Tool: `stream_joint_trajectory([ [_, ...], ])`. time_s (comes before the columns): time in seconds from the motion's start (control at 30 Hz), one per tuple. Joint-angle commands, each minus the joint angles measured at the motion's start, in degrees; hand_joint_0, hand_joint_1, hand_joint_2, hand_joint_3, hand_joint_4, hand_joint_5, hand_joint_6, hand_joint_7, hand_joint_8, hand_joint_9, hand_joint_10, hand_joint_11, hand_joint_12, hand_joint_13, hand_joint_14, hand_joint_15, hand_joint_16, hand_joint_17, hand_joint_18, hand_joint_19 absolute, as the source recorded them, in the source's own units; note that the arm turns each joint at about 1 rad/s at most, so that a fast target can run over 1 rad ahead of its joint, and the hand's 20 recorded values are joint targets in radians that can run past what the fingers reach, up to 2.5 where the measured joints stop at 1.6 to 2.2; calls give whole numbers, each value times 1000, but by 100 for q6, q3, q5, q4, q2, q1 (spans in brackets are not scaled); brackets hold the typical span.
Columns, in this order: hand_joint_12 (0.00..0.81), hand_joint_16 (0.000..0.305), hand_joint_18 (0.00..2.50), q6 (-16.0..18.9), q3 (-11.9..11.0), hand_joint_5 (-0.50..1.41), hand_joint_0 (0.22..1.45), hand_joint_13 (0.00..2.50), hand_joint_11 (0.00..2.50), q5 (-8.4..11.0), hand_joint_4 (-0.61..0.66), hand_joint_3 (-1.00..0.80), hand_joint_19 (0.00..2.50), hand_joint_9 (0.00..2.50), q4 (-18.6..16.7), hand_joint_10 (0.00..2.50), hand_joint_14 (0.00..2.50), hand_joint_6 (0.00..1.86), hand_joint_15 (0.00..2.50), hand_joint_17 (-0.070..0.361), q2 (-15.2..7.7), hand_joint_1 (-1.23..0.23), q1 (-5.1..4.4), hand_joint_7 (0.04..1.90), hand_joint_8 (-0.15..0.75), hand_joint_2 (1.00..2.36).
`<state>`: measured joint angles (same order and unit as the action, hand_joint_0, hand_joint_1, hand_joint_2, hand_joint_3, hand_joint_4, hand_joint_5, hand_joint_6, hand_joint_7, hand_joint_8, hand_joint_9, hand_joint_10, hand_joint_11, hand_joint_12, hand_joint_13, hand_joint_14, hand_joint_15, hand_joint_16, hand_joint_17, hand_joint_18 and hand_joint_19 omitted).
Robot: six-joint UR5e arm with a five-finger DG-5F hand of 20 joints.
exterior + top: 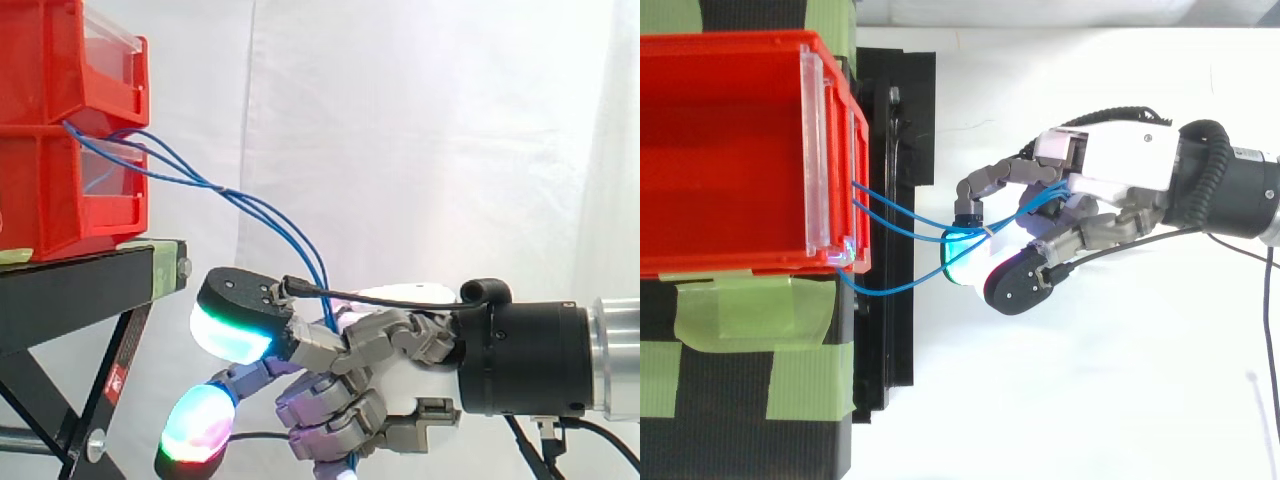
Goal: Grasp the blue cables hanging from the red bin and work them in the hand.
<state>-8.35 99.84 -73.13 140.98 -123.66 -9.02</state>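
Thin blue cables (270, 215) leave the front of the stacked red bins (60, 120) and slope down to the right into my hand (390, 365). The hand sits below and to the right of the bins, level with the stand's top bar. Its fingers are curled round the cables, which pass between them and show again under the hand. Two pads stick out to the left, one glowing green and cyan (230, 335), one red and magenta (200, 425). From above, the cables (905, 222) span the gap from the bin (720, 150) to the hand (1110, 165) and cross near a cyan pad (962, 250).
The bins rest on a black stand (90, 290) with slanted legs close to the left of the hand. Green tape (750, 310) covers parts of the stand's top. A white curtain hangs behind, and white floor lies under the arm.
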Motion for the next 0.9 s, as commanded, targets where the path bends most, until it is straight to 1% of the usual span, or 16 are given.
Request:
stream_joint_trajectory([
  [0.0,730,210,2500,0,0,44,756,2101,2500,10,289,-1000,590,1839,8,2500,2500,514,2003,158,0,-582,6,1203,649,1000],
  [0.17,730,210,2500,9,-9,44,754,2101,2500,10,294,-1000,590,1839,149,2500,2500,515,2003,158,0,-582,6,1201,649,1000],
  [0.27,730,210,2500,53,-35,44,755,2101,2500,-8,294,-1000,590,1839,175,2500,2500,514,2003,158,0,-581,6,1201,649,1000],
  [0.33,730,210,2500,53,-202,45,755,2101,2500,-8,290,-1000,590,1839,237,2500,2500,513,2003,158,0,-581,23,1198,649,1000],
  [0.43,730,210,2500,70,-281,45,756,2101,2500,-17,289,-1000,590,1839,395,2500,2500,511,2003,158,17,-580,50,1204,649,1000],
  [0.47,730,210,2500,114,-351,45,756,2101,2500,-43,289,-1000,590,1839,545,2500,2500,512,2003,158,43,-580,67,1203,649,1000],
  [0.57,730,210,2500,228,-404,45,757,2101,2500,-113,289,-1000,590,1839,729,2500,2500,514,2003,158,158,-581,76,1197,649,1000],
  [0.6,730,210,2500,228,-404,45,756,2101,2500,-113,288,-1000,590,1839,729,2500,2500,512,2003,158,158,-581,76,1205,649,1000],
  [0.63,730,210,2500,352,-404,45,757,2101,2500,-149,287,-1000,590,1839,879,2500,2500,512,2003,158,369,-581,76,1205,649,1000],
  [0.7,730,210,2500,343,-404,44,757,2101,2500,-166,283,-1000,590,1839,1054,2500,2500,512,2003,158,597,-580,76,1205,649,1000],
  [0.73,730,210,2500,272,-395,44,756,2101,2500,-149,282,-1000,590,1839,1274,2500,2500,514,2003,158,773,-581,85,1198,649,1000],
  [0.77,730,210,2500,272,-395,44,757,2101,2500,-149,280,-1000,590,1839,1274,2500,2500,513,2003,158,773,-580,85,1199,649,1000],
  [0.8,730,210,2500,176,-404,44,757,2101,2500,-140,281,-1000,590,1839,1485,2500,2500,514,2003,158,905,-580,103,1198,649,1000],
  [0.87,730,210,2500,61,-404,44,758,2101,2500,-131,275,-1000,590,1839,1661,2500,2500,513,2003,158,1001,-581,120,1201,649,1000],
])
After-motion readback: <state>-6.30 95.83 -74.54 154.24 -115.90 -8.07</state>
